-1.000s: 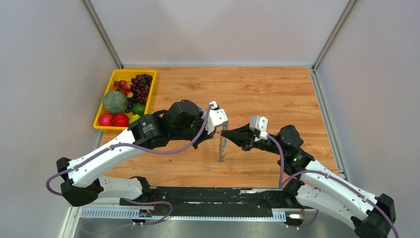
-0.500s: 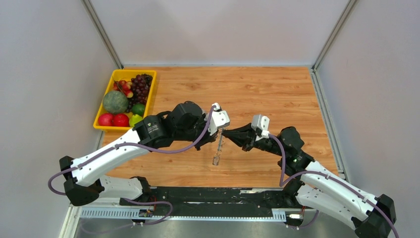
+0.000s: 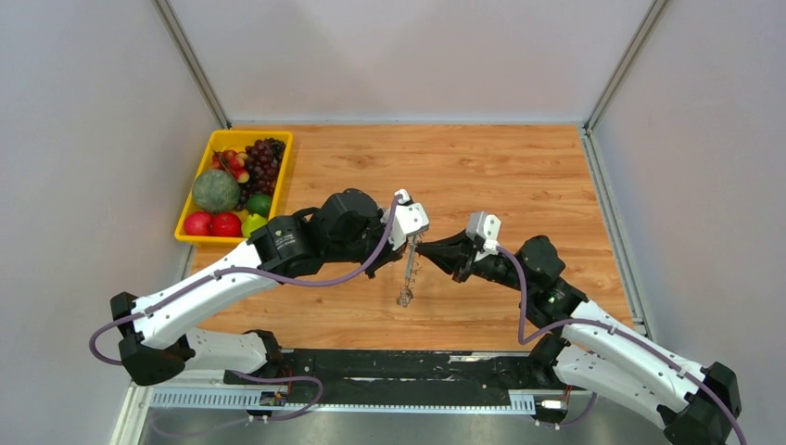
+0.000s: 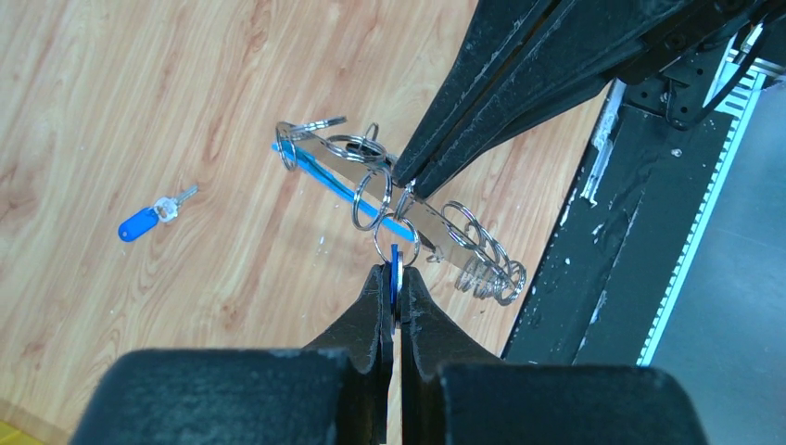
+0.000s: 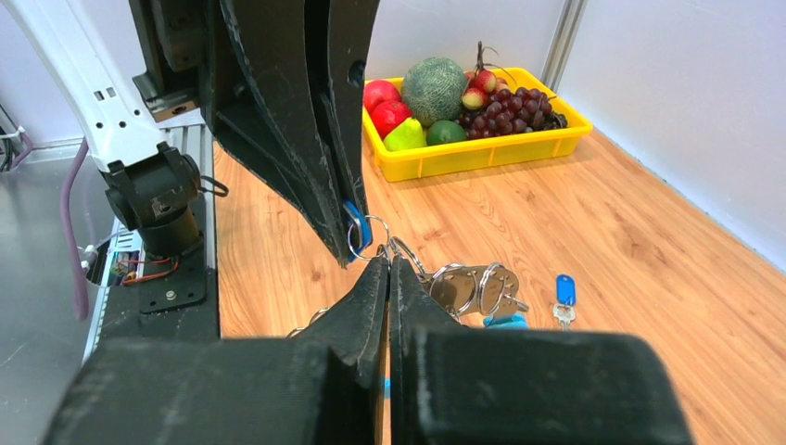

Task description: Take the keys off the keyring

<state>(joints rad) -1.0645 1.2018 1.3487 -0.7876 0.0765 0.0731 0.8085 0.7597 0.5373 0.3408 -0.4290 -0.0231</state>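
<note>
Item: keyring [image 4: 436, 222], a silvery hoop w/ blue segment, several small split rings [image 4: 488, 269] strung on it. Pos.: held up over the worktop [image 3: 482, 176] near front-ctr, between the two arms, seen edge-on and tilted in the left wrist view. Whether its low end touches the worktop cannot be told. Left jaws: shut, no gap seen, pinched on the blue head of the held key [image 4: 396, 266], whose small ring is looped on the hoop just beside the right tips. Right jaws: shut to a sliver, tips set at the hoop's rim approx. mid-length. They are judged clamped on the keyring itself, though a small ring may be caught instead; too fine to tell. Loose key [image 4: 141, 222], blue head, is found lying flat on the worktop, well apart from the hoop, and is counted as removed. Other keys on the hoop: none made out for certain, rings only. Tray [image 5: 482, 153], yellow, w/ fruit, at the far-left corner; not involved. Step in hand (est.): removal of a 2nd key, hoop braced by right, key gripped by left. Next move (est.): the key's ring is to be worked along to the hoop's opening and slid out. Small opposed pulls are called for, w/ both grips firm, since the head is thin and a slip would drop the lot.
</note>
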